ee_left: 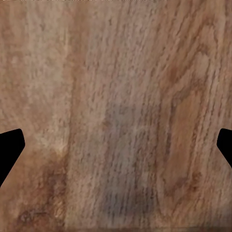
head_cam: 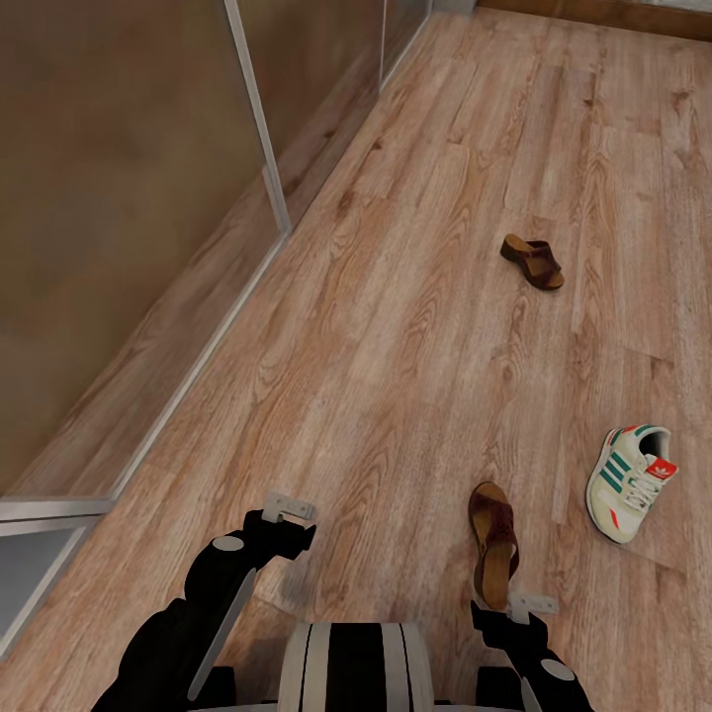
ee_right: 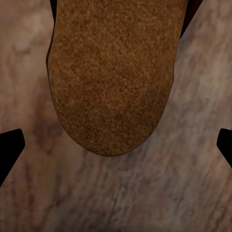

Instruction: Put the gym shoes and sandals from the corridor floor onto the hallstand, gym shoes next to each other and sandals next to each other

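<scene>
No readable writing showed anywhere; the one gym shoe (head_cam: 630, 482) in sight carried only green side stripes and a red-orange tongue patch with a small white mark too tiny to make out. It lay on the corridor floor (head_cam: 396, 326), to the right of the near sandal (head_cam: 493, 543) and a little farther from the robot. That sandal rested flat on the planks with its heel end just beside the right end effector (head_cam: 532, 602), and in the right wrist view its tan footbed (ee_right: 113, 72) lay directly ahead between the two widely spread, empty fingertips (ee_right: 8, 147). The far sandal (head_cam: 532, 261) sat well apart, deeper along the corridor. The left end effector (head_cam: 289, 508) hung over bare planks, its fingertips (ee_left: 9, 150) likewise wide apart and holding nothing.
</scene>
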Tool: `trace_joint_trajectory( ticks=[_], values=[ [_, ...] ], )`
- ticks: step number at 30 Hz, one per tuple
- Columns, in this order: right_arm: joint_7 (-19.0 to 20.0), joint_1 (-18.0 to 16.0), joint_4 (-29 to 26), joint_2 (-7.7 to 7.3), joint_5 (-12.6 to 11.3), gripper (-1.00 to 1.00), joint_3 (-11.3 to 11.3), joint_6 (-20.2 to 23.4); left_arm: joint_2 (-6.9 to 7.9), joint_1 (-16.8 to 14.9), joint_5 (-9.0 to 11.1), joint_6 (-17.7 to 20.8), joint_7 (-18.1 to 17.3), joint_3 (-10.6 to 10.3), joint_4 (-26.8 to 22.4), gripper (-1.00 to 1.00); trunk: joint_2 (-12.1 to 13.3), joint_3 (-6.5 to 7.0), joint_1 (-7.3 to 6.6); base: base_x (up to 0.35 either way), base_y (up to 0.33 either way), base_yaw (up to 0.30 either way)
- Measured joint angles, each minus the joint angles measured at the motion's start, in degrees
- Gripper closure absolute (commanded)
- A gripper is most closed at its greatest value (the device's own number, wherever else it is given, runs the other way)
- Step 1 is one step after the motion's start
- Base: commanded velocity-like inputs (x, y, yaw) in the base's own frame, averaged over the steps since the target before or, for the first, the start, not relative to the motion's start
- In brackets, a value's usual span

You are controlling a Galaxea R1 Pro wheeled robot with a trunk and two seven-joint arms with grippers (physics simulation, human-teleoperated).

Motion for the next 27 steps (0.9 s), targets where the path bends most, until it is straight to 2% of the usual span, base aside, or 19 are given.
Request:
trace_joint_trajectory(
  ticks=[9,17,25,26,27],
  values=[
    [0.0,0.0,0.0,0.0,0.0,-1.0,0.0,0.0,0.0,0.0,0.0,0.0,0.0,-0.1,0.0,-1.0,0.0,0.0,0.0,0.005,0.0,0.0],
    [0.0,0.0,0.0,-0.02,0.0,-1.0,0.0,0.0,0.0,0.0,0.0,0.0,0.0,-0.1,0.0,-1.0,0.0,0.0,-0.02,0.167,0.0,0.0],
    [0.0,0.0,0.0,0.0,0.0,-1.0,0.0,0.0,0.0,0.0,0.0,0.0,0.0,-0.1,0.0,-1.0,0.0,0.0,0.0,0.039,0.0,0.0],
    [0.0,0.0,0.0,0.0,0.0,1.0,0.0,0.0,0.0,0.0,0.0,0.0,0.0,-0.1,0.0,-1.0,0.0,0.0,0.0,0.008,0.0,0.0],
    [0.0,0.0,0.0,0.0,0.0,1.0,0.0,0.0,0.0,0.0,0.0,0.0,0.0,-0.1,0.0,-1.0,0.0,0.0,0.0,0.007,0.0,0.0]
  ],
)
